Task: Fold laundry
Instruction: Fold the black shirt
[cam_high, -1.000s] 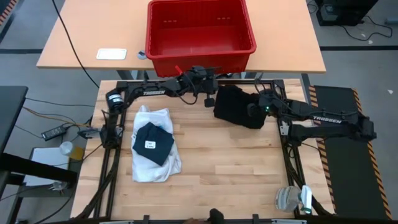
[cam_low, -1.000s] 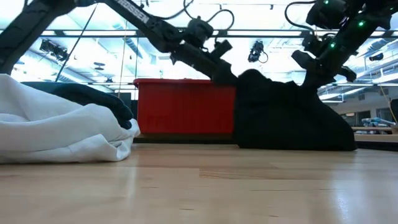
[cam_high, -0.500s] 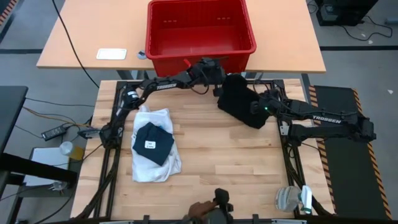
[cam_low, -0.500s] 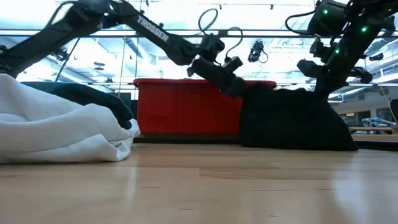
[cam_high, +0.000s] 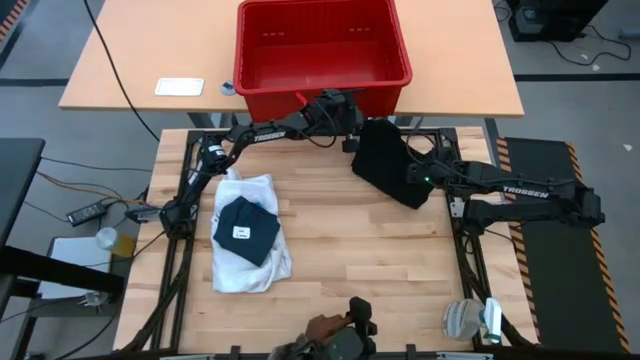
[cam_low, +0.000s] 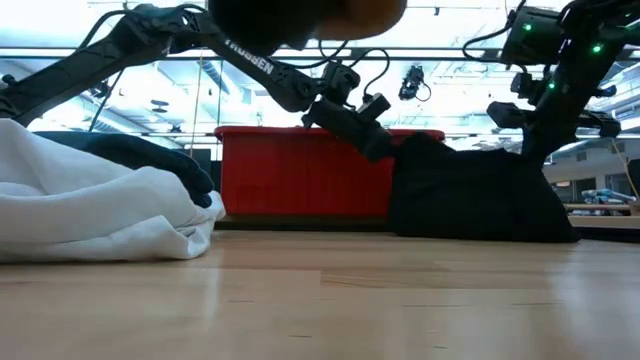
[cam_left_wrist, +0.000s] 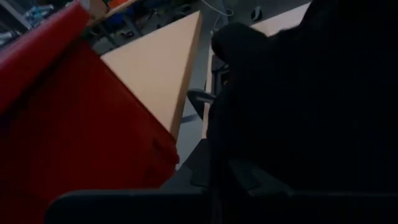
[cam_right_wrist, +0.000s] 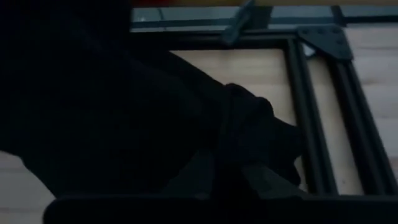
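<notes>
A black garment (cam_high: 385, 165) lies bunched on the wooden table at the far right, just in front of the red crate (cam_high: 320, 50). My left gripper (cam_high: 354, 135) reaches across from the left and is shut on the garment's far left corner. My right gripper (cam_high: 416, 180) is shut on its right edge. At the table's left a white shirt (cam_high: 250, 255) lies flat, with a small folded black piece (cam_high: 245, 228) resting on top of it. My left gripper pinches the black garment's far left corner (cam_low: 405, 148) between its two fingers, slanting down from the table's left. The cloth rises to the fingers there, and the rest lies on the table. My right gripper pinches a bunched fold at the garment's right edge (cam_right_wrist: 249, 134), several layers gathered. It comes from above and the right, slanting down. That edge is held up (cam_low: 540, 160), and the garment slopes down from it to the table.
The red crate stands on the separate table behind, close to my left gripper. A black frame rail (cam_right_wrist: 314, 112) runs along the table's right side. A person's hand (cam_high: 325, 335) shows at the near edge.
My left gripper has gone toward the far edge and a little to the right, drawing the garment's corner with it. The garment's raised peak has sunk and the cloth lies lower and wider. My right gripper has rolled at the wrist. A person's hand has come in at the near edge.
</notes>
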